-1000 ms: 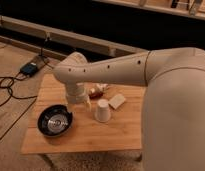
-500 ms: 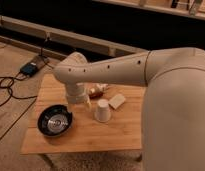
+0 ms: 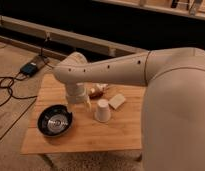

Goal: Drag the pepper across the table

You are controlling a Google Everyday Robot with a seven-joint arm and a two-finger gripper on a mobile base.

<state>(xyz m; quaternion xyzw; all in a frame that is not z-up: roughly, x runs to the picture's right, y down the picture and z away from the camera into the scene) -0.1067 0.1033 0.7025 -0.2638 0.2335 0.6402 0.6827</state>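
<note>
Plainly, the robot's big white arm point(image 3: 161, 85) filled the right side of the view, its bulky near part cut off at the right and bottom edges. From there a long link reached leftward over the table point(image 3: 121, 132), bent at a rounded elbow above the back left part of the top, and turned straight down into a short wrist. The light wooden table showed little of its legs. A black bowl point(image 3: 55, 120) with a shiny inside sat near the front left corner. The gripper point(image 3: 87, 102) hung at the end of the wrist, right of the bowl and well above the planks; whether it was open or closed I could not tell. A white upturned cup point(image 3: 102, 110) stood just right of it, with a pale block point(image 3: 116, 101) beyond. The pepper point(image 3: 96, 91) lay near the table's middle, just beside the gripper and behind the cup, its left end hidden by the arm
</note>
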